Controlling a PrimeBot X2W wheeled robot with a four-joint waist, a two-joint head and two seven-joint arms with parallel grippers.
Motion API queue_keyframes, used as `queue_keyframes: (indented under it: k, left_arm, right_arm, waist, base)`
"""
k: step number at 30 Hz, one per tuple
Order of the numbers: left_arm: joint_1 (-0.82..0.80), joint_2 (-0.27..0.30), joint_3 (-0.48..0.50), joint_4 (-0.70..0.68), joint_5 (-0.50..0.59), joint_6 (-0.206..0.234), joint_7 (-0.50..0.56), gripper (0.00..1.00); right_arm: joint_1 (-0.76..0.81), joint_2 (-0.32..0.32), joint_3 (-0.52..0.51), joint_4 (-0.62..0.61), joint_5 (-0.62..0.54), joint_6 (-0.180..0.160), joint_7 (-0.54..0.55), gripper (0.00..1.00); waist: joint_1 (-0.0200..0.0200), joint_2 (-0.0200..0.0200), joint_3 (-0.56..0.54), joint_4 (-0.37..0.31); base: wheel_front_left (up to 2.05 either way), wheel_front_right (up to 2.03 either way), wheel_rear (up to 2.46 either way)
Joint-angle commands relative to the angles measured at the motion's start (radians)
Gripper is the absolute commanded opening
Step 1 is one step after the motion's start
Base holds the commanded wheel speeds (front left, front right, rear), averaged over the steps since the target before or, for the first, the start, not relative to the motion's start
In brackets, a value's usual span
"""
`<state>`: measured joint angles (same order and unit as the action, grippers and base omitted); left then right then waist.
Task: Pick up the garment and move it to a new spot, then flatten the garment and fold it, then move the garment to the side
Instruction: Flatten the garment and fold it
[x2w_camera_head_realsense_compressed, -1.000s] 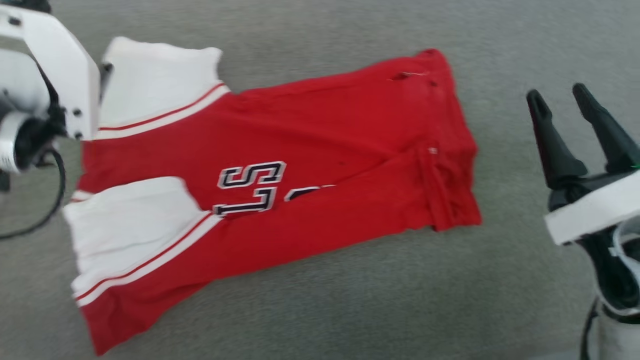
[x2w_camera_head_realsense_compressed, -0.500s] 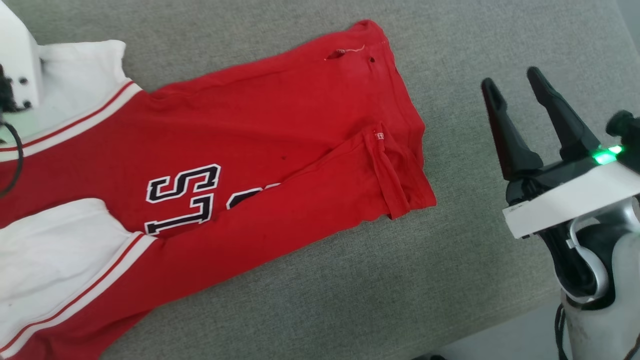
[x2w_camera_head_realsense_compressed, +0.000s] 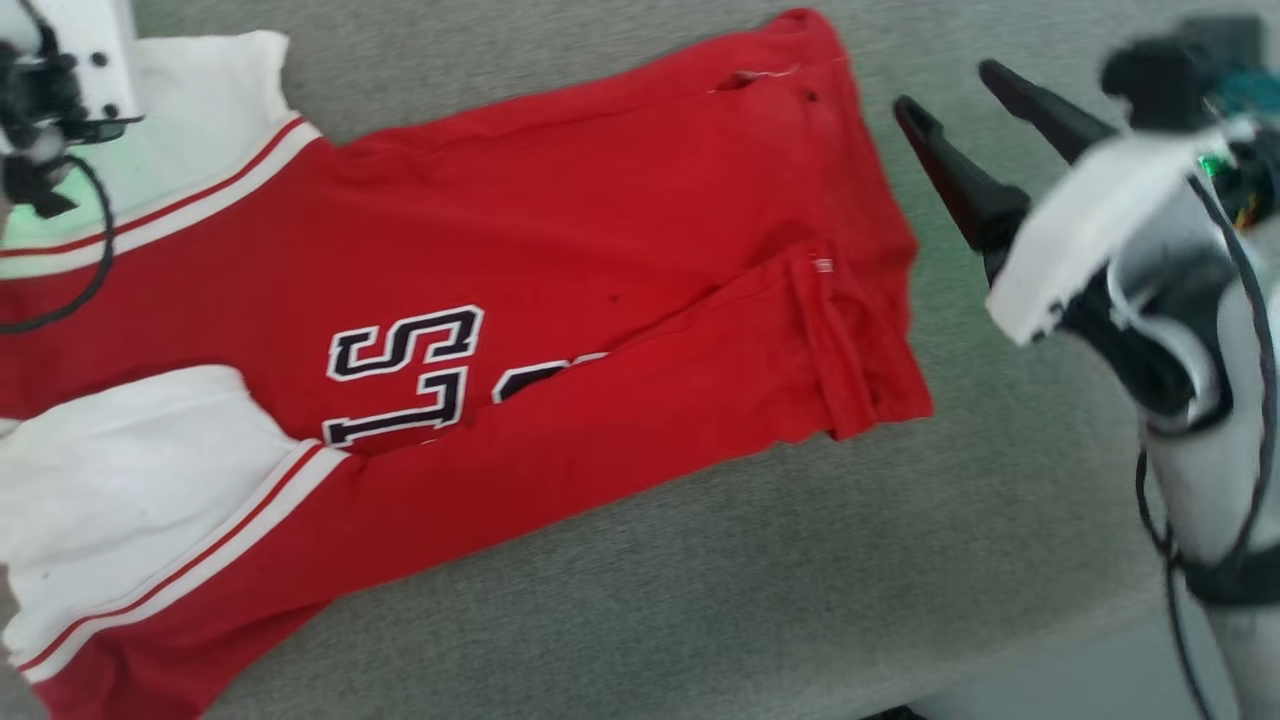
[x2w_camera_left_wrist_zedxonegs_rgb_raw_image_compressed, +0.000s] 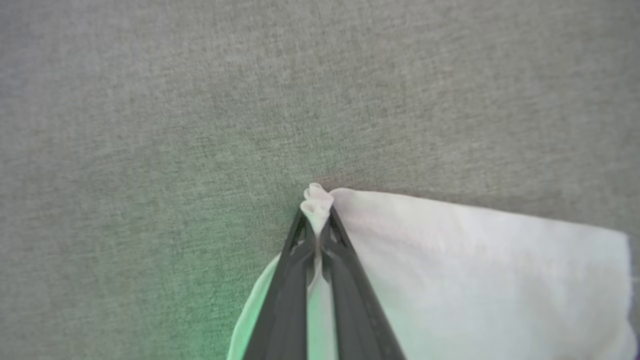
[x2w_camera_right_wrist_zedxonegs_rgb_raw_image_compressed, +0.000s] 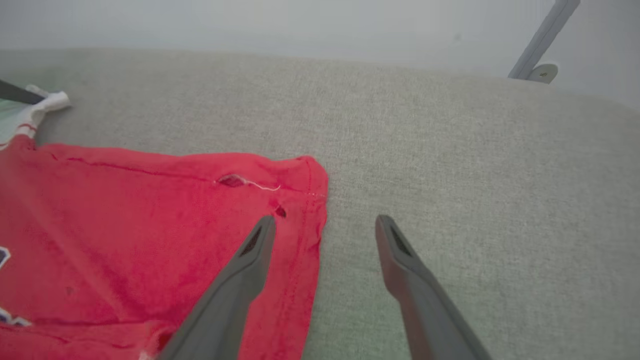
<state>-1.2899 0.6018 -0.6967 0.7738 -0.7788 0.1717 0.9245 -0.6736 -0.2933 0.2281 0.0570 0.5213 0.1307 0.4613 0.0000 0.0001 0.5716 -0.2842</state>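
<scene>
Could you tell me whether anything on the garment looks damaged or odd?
Yes. The garment looks damaged near the far corner of its red end: a short tear trailing a pale thread, with a small hole beside it, close to the open right gripper.

Grey woven cushion (x2w_camera_head_realsense_compressed: 760, 590), slanted metal leg (x2w_camera_right_wrist_zedxonegs_rgb_raw_image_compressed: 545, 37) beyond

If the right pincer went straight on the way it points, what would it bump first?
Likely the right pincer meets the red corner of the shirt, or the grey cushion beside it; depth is unclear.
</scene>
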Motion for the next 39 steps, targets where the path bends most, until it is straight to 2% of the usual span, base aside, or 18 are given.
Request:
queue_keyframes:
  k: [1, 3, 5, 9, 14, 17, 18, 19, 20, 31, 39]
  left_arm:
    - [0.087, -0.034, -0.043, 0.049, 0.007, -0.005, 0.043, 0.00]
    - [0.069, -0.053, -0.048, 0.047, 0.010, -0.008, 0.039, 0.00]
    - [0.062, -0.063, -0.050, 0.049, 0.010, -0.010, 0.035, 0.00]
    - [0.037, -0.092, -0.055, 0.058, 0.008, -0.019, 0.019, 0.00]
    - [0.018, -0.123, -0.063, 0.077, 0.009, -0.030, 0.004, 0.00]
    - [0.013, -0.134, -0.062, 0.089, 0.004, -0.038, -0.014, 0.00]
    - [0.013, -0.140, -0.063, 0.093, 0.003, -0.042, -0.018, 0.00]
    - [0.011, -0.144, -0.061, 0.095, 0.000, -0.043, -0.029, 0.00]
    - [0.009, -0.149, -0.056, 0.098, -0.004, -0.042, -0.039, 0.00]
    - [-0.059, -0.166, -0.051, 0.053, -0.004, -0.096, -0.092, 0.00]
    - [-0.021, -0.119, -0.055, -0.070, -0.016, -0.101, -0.063, 0.00]
  right_arm:
    - [-0.053, -0.007, 0.022, 0.053, 0.022, 0.000, 0.031, 1.00]
    - [-0.123, -0.032, 0.066, 0.127, 0.024, 0.000, 0.074, 1.00]
    - [-0.154, -0.034, 0.094, 0.159, 0.040, 0.000, 0.094, 1.00]
    - [-0.273, -0.046, 0.168, 0.298, 0.082, 0.000, 0.167, 1.00]
    - [-0.374, -0.042, 0.262, 0.459, 0.144, 0.000, 0.277, 1.00]
    - [-0.401, -0.043, 0.341, 0.515, 0.181, 0.000, 0.347, 1.00]
    - [-0.405, -0.049, 0.364, 0.527, 0.193, 0.000, 0.363, 0.67]
    - [-0.410, -0.059, 0.391, 0.534, 0.201, 0.000, 0.377, 0.05]
    - [-0.414, -0.070, 0.412, 0.536, 0.213, 0.000, 0.378, 0.00]
    - [-0.418, -0.223, 0.463, 0.464, 0.295, -0.001, 0.204, 0.00]
    - [-0.358, -0.301, 0.458, 0.374, 0.313, 0.000, 0.123, 0.00]
  waist:
    - [0.0000, -0.0001, 0.011, 0.023]
    - [0.0000, -0.0001, 0.017, 0.040]
    - [0.0000, -0.0001, 0.020, 0.048]
    - [0.0000, -0.0001, 0.026, 0.073]
    - [0.0000, -0.0001, 0.032, 0.099]
    - [0.0000, -0.0001, 0.033, 0.113]
    - [0.0000, -0.0001, 0.032, 0.119]
    - [0.0000, -0.0001, 0.030, 0.126]
    - [0.0000, -0.0001, 0.028, 0.132]
    - [0.0000, -0.0001, -0.058, 0.218]
    - [0.0000, -0.0001, -0.121, 0.253]
  base:
    - [0.00, 0.00, 0.00]
    - [0.00, 0.00, 0.00]
    - [0.00, 0.00, 0.00]
    - [0.00, 0.00, 0.00]
    - [0.00, 0.00, 0.00]
    - [0.00, 0.00, 0.00]
    - [0.00, 0.00, 0.00]
    - [0.00, 0.00, 0.00]
    - [0.00, 0.00, 0.00]
    - [0.00, 0.00, 0.00]
    - [0.00, 0.00, 0.00]
